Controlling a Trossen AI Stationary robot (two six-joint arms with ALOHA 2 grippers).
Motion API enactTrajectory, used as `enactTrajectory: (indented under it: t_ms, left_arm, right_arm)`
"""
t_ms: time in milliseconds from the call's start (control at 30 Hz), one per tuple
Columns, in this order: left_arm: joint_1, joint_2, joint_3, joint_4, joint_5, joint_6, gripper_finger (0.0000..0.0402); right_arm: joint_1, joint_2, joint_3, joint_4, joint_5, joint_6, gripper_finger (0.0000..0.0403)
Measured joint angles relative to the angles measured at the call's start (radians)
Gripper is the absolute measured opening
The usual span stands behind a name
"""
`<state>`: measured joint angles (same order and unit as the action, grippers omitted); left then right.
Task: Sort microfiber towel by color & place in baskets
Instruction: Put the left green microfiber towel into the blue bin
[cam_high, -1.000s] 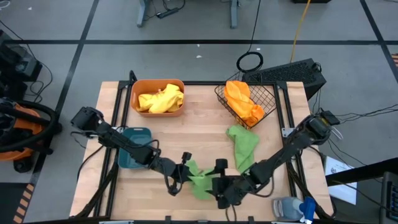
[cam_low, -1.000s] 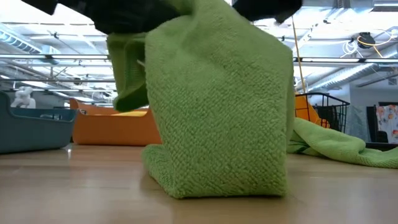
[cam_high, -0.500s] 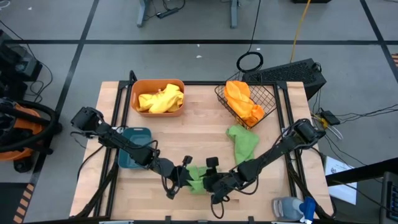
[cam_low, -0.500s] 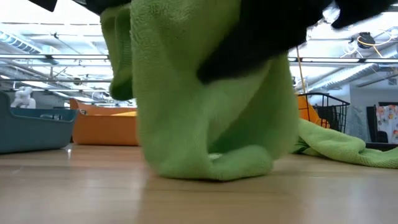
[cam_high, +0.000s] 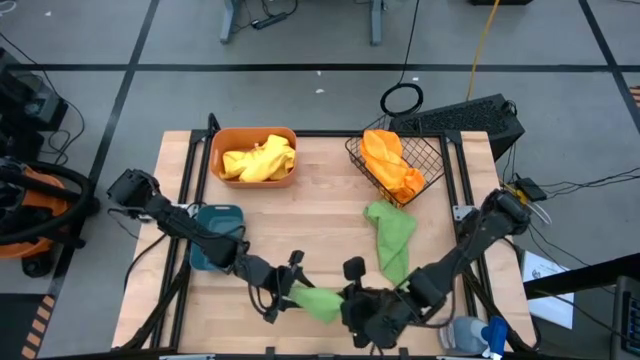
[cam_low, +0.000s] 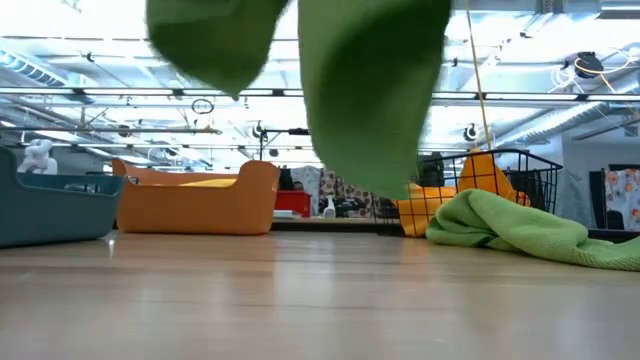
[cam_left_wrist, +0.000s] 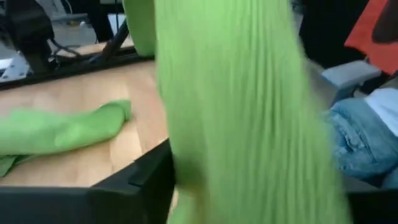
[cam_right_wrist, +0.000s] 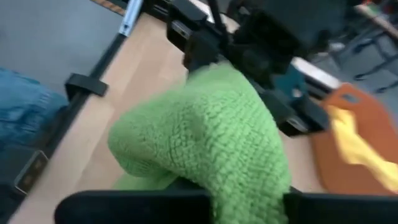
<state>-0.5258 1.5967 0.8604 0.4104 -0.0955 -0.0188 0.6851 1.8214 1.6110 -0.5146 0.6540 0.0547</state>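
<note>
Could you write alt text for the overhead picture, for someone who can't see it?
Two dark robot arms meet at the near edge of a wooden table, a green towel stretched between the left gripper and right gripper. Behind: an orange tub of yellow towels, a wire basket of orange ones, a teal tub, another green towel.

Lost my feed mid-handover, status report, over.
Right gripper shut on green towel, lifted off table. Left gripper at towel's other end, grip unclear. Second green towel loose by wire basket.
</note>
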Motion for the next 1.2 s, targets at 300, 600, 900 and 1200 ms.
enactTrajectory:
  t_ms: [300,600,900,1200]
  left_arm:
    - [-0.104,-0.155,0.000,-0.355,-0.080,-0.183,0.0273]
    - [-0.308,-0.212,-0.001,-0.423,-0.327,-0.161,0.0274]
    - [-0.235,-0.122,0.000,0.218,-0.633,0.240,0.0274]
    - [-0.121,0.019,0.039,0.369,-0.616,0.443,0.0285]
  right_arm:
    - [0.093,0.000,0.200,-0.322,0.188,0.097,0.0010]
    - [0.197,0.001,0.251,-0.579,0.218,0.373,0.0010]
    - [0.193,-0.003,0.193,-0.612,0.413,0.389,0.0011]
    - [0.097,-0.035,0.189,-0.747,0.524,0.339,0.0011]
